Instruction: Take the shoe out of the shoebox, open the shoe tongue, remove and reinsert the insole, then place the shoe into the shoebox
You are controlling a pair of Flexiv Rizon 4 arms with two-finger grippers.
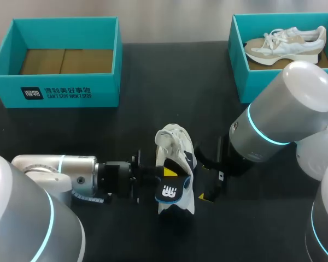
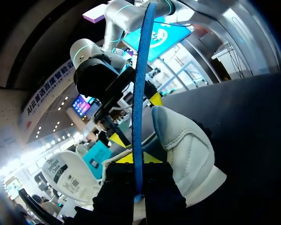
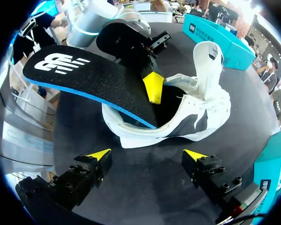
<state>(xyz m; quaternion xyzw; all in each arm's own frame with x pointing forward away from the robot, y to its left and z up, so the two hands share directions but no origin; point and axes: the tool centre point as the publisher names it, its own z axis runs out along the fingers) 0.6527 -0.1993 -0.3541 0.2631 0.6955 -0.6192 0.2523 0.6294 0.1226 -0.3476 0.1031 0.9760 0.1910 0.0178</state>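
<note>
Right gripper (image 3: 146, 154) jaws spread wide, bare table (image 3: 145, 197) between them and to either side. Straight ahead of them: shoe (image 3: 187, 117), blocking. Shoe opening is obstructed by the insole (image 3: 93, 79), which slants out, pinched in the left gripper (image 3: 153, 91) jaws.

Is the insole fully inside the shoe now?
No, partly out: the left gripper holds the insole, one end in the shoe, the rest sticking out.
</note>
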